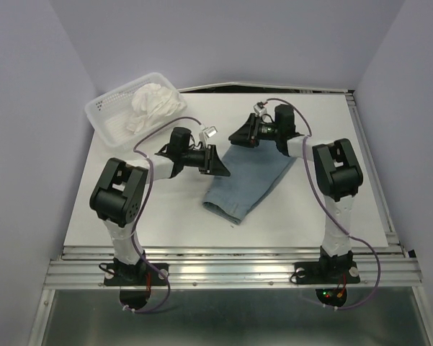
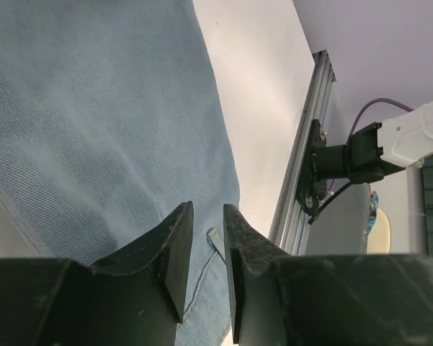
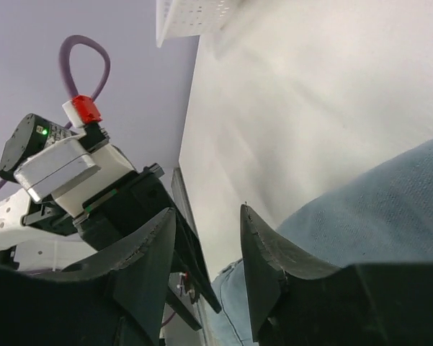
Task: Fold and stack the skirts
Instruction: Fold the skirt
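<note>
We see the left end effector (image 2: 207, 210) narrowly parted over the blue skirt (image 1: 251, 179); the right end effector (image 3: 207, 215) stands wider at its edge, both empty.

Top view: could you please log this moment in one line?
blue-grey skirt on table | white skirt in basket | left gripper open at skirt's left edge | right gripper open at its far edge
</note>
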You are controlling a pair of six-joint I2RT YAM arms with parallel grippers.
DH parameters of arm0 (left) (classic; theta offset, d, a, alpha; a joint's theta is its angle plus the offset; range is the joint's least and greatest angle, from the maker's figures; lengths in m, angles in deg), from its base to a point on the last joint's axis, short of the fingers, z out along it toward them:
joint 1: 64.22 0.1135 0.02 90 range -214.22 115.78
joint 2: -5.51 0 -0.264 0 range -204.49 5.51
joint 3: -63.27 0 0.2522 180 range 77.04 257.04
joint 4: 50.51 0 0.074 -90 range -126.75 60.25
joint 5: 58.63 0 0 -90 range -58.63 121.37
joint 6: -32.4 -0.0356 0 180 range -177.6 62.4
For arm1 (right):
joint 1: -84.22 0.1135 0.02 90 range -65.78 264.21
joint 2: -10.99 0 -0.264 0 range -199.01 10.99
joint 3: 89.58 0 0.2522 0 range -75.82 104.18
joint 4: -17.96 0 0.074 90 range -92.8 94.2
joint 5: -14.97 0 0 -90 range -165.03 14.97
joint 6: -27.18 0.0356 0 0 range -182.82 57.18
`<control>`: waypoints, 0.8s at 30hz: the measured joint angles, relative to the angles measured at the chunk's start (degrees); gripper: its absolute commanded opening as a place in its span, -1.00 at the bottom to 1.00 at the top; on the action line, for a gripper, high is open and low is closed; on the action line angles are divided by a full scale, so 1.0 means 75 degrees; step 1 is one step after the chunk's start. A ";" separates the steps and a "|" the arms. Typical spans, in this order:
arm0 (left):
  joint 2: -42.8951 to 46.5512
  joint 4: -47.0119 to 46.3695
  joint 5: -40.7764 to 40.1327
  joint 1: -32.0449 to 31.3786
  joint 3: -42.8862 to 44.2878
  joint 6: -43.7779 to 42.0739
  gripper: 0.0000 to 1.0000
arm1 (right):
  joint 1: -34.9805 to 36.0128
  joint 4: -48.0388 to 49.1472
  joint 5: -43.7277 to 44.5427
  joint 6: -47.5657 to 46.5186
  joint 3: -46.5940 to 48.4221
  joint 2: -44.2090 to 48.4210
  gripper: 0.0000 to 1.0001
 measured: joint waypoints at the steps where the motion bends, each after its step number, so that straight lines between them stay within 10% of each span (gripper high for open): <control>1: 0.0009 -0.0082 0.0067 0.0038 -0.0026 0.0058 -0.38 | 0.0038 0.0230 -0.0009 0.0221 -0.0067 -0.0026 -0.10; 13: -0.1900 -0.0326 0.0449 0.0478 -0.0102 0.1201 -0.61 | 0.0431 0.1836 -0.0052 0.1285 -0.0697 -0.0994 -0.23; 24: -0.1556 -0.0396 -0.0149 0.0475 -0.0411 0.1303 -0.63 | 0.0085 0.1314 0.0087 0.0565 0.1580 -0.2745 -0.26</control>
